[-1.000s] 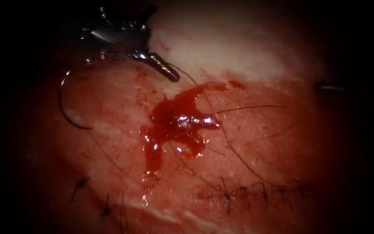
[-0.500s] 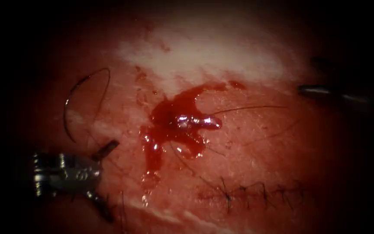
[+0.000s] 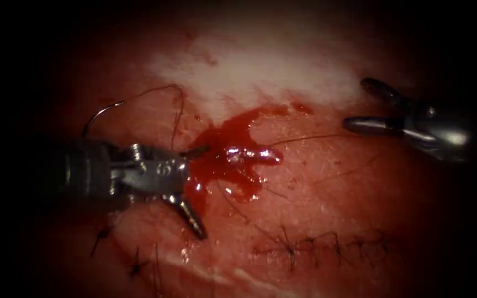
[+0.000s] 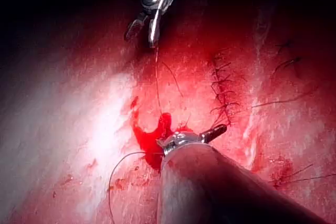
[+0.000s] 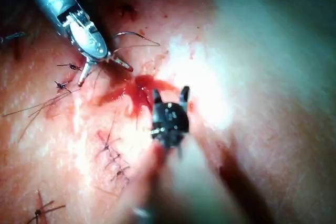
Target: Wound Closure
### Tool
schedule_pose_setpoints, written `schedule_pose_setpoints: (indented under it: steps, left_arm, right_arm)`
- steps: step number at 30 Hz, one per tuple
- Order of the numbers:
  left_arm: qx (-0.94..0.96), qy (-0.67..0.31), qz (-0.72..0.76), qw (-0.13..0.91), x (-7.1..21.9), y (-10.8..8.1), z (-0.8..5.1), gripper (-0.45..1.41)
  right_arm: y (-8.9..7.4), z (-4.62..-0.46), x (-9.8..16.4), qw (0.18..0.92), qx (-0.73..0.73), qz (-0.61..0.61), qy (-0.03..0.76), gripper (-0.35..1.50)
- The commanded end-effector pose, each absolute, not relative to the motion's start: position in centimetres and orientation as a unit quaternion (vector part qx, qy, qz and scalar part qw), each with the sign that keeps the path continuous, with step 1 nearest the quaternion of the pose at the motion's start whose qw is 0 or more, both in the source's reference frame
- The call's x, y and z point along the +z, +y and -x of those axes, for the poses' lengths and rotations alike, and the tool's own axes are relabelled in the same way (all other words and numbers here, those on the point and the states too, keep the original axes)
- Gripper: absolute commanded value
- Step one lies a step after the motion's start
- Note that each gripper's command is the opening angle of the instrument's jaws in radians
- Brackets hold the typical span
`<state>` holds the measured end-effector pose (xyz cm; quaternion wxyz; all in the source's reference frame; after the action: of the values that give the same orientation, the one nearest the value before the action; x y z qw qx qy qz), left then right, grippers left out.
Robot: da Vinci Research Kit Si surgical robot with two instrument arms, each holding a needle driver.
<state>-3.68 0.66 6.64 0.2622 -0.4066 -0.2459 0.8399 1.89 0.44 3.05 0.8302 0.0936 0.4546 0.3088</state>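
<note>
Two tools, both mine. My left tool (image 3: 194, 190) comes in from the left, its jaws spread wide and grasping nothing: one jaw lies at the edge of the red fluid (image 3: 227, 157), the other points down over the tissue (image 3: 327, 187). My right tool (image 3: 362, 105) comes in from the right, jaws parted and likewise grasping nothing, well apart from the fluid.

One needle (image 3: 97, 115): it lies loose on the tissue at the left, just above my left tool, held by neither tool. I see its upper arc; the rest runs behind my left tool, and I cannot tell whether its tip is in the tissue.

One thread (image 3: 179, 107): it runs from the needle in a loop over the tissue and down towards my left tool. Further thin strands cross the tissue to the right of the fluid.

One pool of red fluid, near the middle.

One stitched row (image 3: 316, 243) with short cut ends, below and right of the pool. More knots (image 3: 101, 234) sit at lower left.
</note>
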Motion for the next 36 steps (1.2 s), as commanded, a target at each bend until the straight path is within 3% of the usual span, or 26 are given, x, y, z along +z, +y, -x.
schedule_pose_setpoints:
  steps: [1,4,11,21,30,36]
  left_arm:
    - [0.836,-0.239,0.415,0.267,6.71,0.69,3.79,1.25]
    - [0.823,-0.222,0.439,0.285,6.7,0.86,3.93,1.23]
    - [0.808,-0.196,0.465,0.303,6.6,1.06,4.38,1.0]
    - [0.81,-0.191,0.468,0.297,6.47,1.09,4.52,1.0]
    - [0.847,-0.148,0.427,0.279,6.67,1.1,4.45,0.98]
    - [0.855,-0.138,0.421,0.269,6.62,1.05,4.43,0.98]
  right_arm:
    - [0.4,-1.91,3.1,0.831,0.307,-0.094,0.455,1.33]
    - [0.39,-1.87,3.09,0.832,0.308,-0.091,0.453,1.33]
    - [0.39,-1.7,3.09,0.836,0.311,-0.08,0.445,1.33]
    - [0.25,-1.63,2.99,0.832,0.315,-0.114,0.442,1.25]
    - [-0.32,-2.01,2.21,0.816,0.362,-0.287,0.347,1.18]
    - [-0.44,-2.29,2.21,0.792,0.383,-0.331,0.34,1.11]
